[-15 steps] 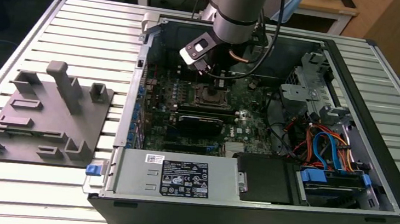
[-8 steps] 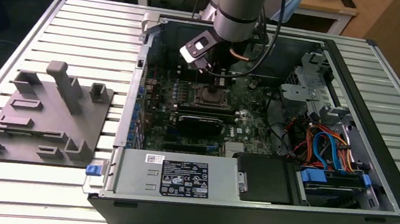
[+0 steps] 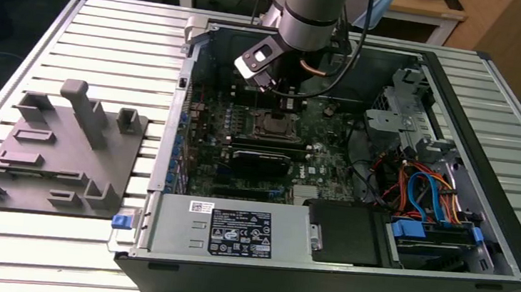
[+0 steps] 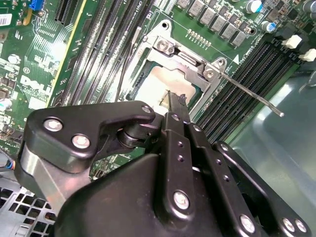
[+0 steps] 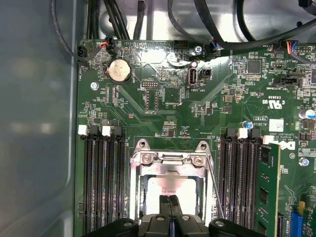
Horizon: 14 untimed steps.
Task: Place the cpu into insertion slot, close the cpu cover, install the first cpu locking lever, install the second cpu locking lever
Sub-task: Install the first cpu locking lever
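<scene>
The insertion slot [image 3: 272, 126] sits in the middle of the green motherboard inside the open computer case. In both wrist views the cpu [image 4: 157, 84] [image 5: 170, 185] lies in it, its dull silver top showing through the window of the cpu cover [image 4: 173, 52] [image 5: 170, 159], which lies flat around it. My gripper [image 4: 176, 101] [image 5: 170, 201] [image 3: 280, 105] hangs directly over the cpu, shut with nothing between its fingers, tips at or just above the silver top. A thin metal locking lever [image 4: 249, 94] [image 5: 215, 190] sticks out along one side of the socket, not hooked down.
Long black memory slots [image 5: 101, 182] flank the socket, and a green memory stick [image 5: 266, 192] stands in one. A grey power-supply box [image 3: 223, 232] and bundled cables [image 3: 428, 194] fill the case's near side. A grey fixture plate [image 3: 59, 148] lies at the exterior view's left.
</scene>
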Each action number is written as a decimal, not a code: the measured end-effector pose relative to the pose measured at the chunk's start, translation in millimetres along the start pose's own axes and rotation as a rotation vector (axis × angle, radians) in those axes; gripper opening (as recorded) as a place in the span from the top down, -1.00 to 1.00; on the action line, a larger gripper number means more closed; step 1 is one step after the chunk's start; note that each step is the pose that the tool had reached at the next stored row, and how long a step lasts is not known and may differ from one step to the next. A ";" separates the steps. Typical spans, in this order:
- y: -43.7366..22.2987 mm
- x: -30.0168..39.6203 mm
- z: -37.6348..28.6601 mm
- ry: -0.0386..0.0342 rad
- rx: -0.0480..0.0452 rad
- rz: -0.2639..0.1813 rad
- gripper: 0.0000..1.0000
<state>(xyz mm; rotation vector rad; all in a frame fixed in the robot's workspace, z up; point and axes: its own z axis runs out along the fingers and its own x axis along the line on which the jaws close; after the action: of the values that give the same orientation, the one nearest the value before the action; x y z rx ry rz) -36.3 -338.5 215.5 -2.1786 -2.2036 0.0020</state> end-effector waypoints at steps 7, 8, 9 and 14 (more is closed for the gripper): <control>0.0 0.0 -0.1 -0.0007 0.0000 0.000 0.80; 0.0 0.0 -0.1 -0.0007 0.0001 0.000 0.80; 0.0 0.0 -0.1 -0.0007 0.0000 0.000 0.80; -0.1 0.0 -1.7 -0.0008 0.0001 0.000 0.80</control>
<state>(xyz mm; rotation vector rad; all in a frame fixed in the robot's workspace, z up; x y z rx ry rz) -36.4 -338.5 217.3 -2.1790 -2.2039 0.0031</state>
